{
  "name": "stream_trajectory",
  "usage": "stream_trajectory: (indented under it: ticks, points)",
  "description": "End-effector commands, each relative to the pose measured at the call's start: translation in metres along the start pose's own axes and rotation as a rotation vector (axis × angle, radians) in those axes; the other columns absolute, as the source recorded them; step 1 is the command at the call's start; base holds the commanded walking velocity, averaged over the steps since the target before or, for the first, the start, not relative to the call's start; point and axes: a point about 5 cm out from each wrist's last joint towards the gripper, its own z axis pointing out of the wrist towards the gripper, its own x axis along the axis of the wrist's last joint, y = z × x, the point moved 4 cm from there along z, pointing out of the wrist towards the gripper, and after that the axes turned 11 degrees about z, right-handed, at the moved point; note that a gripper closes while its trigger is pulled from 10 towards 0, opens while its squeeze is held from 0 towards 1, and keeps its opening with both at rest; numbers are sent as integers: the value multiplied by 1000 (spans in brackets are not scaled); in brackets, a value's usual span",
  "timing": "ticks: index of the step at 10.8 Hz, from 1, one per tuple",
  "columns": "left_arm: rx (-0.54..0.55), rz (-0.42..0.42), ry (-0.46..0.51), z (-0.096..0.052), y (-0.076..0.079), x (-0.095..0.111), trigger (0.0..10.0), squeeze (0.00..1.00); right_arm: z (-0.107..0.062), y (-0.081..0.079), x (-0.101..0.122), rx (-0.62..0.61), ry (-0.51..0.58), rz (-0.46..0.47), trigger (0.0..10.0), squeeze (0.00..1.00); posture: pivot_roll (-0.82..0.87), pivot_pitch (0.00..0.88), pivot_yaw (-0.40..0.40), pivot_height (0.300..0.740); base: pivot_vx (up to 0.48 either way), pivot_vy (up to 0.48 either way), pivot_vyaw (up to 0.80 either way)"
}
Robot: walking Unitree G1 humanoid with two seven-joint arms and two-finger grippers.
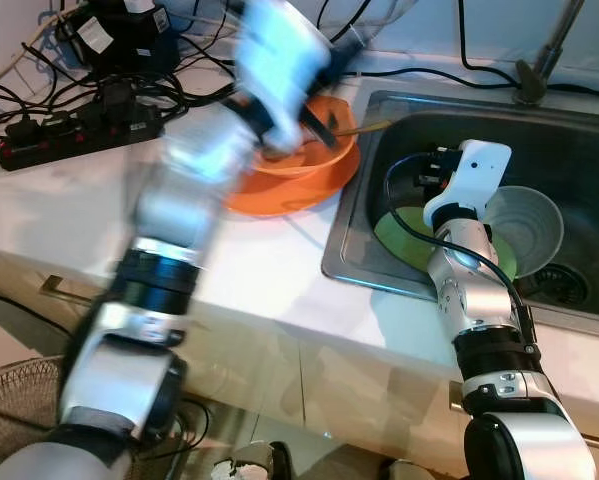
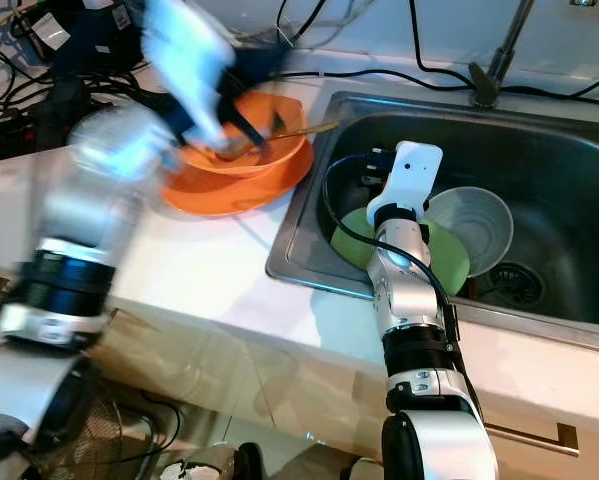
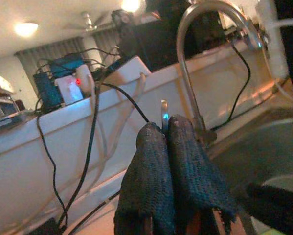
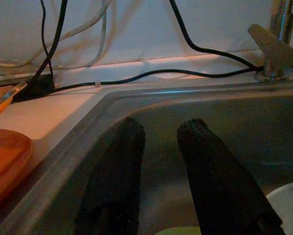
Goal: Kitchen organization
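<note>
Pressed together, the left gripper's two black fingers pinch a thin metal piece whose tip pokes out between them; what that piece belongs to cannot be told. From the head views this gripper sits over the round orange plastic bowl on the white countertop, its arm streaked with motion blur. A slim gold-coloured utensil lies across the bowl's right rim, pointing toward the sink.

The right gripper is held above the stainless steel sink near its left wall, fingers spread with a clear gap between them, holding and touching nothing. Just beside its arm, down in the basin, lie a flat green plate and a clear round bowl, the plate resting partly on the bowl. A chrome tap stands at the sink's far edge.

At the far left of the counter a black power strip sits among tangled black cables. Small white labels show on the plugs there, but no writing is readable anywhere
</note>
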Motion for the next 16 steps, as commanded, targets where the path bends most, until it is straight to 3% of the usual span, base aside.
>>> stream_trajectory:
  ticks: [1,4,7,8,9,11,12,13,14,16]
  points:
    - [0,-29,5,-5,-4,2,10000,0,0,-1,-5,1,-19,12,10000,0,101,70,79,740,0,0,0]
    - [35,-222,112,-20,-16,26,10000,0,0,-4,-6,10,-22,13,10000,0,102,73,80,740,0,0,0]
    - [120,-358,195,-25,-33,37,10000,0,0,-2,-3,12,-8,9,10000,0,85,50,88,740,0,0,0]
    - [141,-391,190,-22,-31,31,10000,0,1,0,1,9,9,4,10000,0,78,44,91,740,0,0,0]
    - [123,-421,168,-18,-18,23,10000,0,1,4,5,3,22,-4,10000,1000,71,36,92,740,0,0,0]
    - [105,-477,158,-16,-4,16,10000,0,7,18,32,8,90,-58,10000,1000,63,38,90,740,0,0,0]
    - [104,-482,156,-16,-2,15,10000,0,12,31,51,-13,138,-101,10000,827,60,46,88,740,0,0,0]
    - [103,-486,156,-15,-1,15,10000,0,12,37,61,-27,163,-118,10000,0,58,51,89,740,0,0,0]
    - [93,-488,151,-14,3,15,10000,0,13,38,73,-4,188,-138,10000,0,57,61,88,740,0,0,0]
    - [85,-480,141,-12,6,14,10000,0,12,23,88,101,215,-156,10000,0,48,70,91,740,0,0,0]
